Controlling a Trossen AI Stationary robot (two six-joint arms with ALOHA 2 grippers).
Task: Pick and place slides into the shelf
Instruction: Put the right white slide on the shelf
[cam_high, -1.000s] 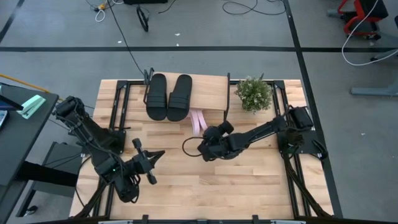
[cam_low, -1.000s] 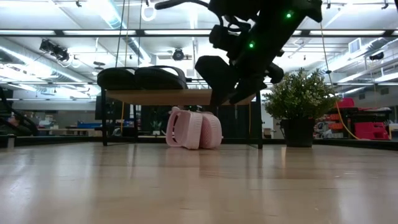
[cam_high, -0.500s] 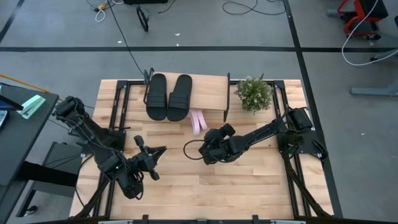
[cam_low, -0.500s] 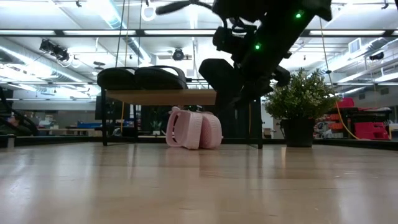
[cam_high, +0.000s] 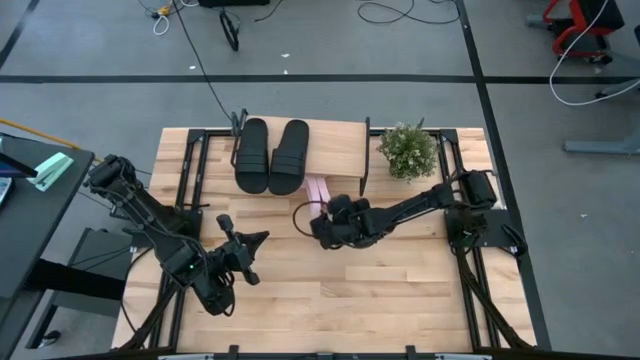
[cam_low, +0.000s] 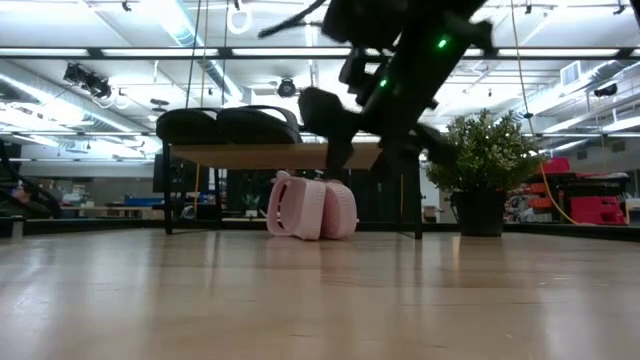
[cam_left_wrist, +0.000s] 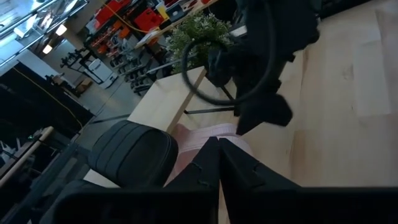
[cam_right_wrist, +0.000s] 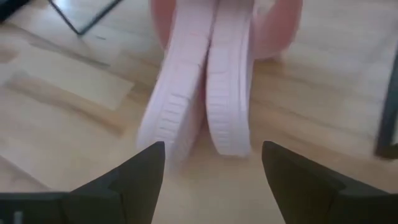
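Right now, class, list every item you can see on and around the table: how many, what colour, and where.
Black slides: two, matte black, side by side on the shelf's top board.
Pink slides: two, light pink, on edge, pressed together on the table under the shelf.
Shelf: one, light wood top, black legs, at the table's far side.
Potted plant: one, green, right of the shelf.
Table: one, light wood.
Right end effector: open, facing the pink slides.
Left end effector: near the left front, shut.
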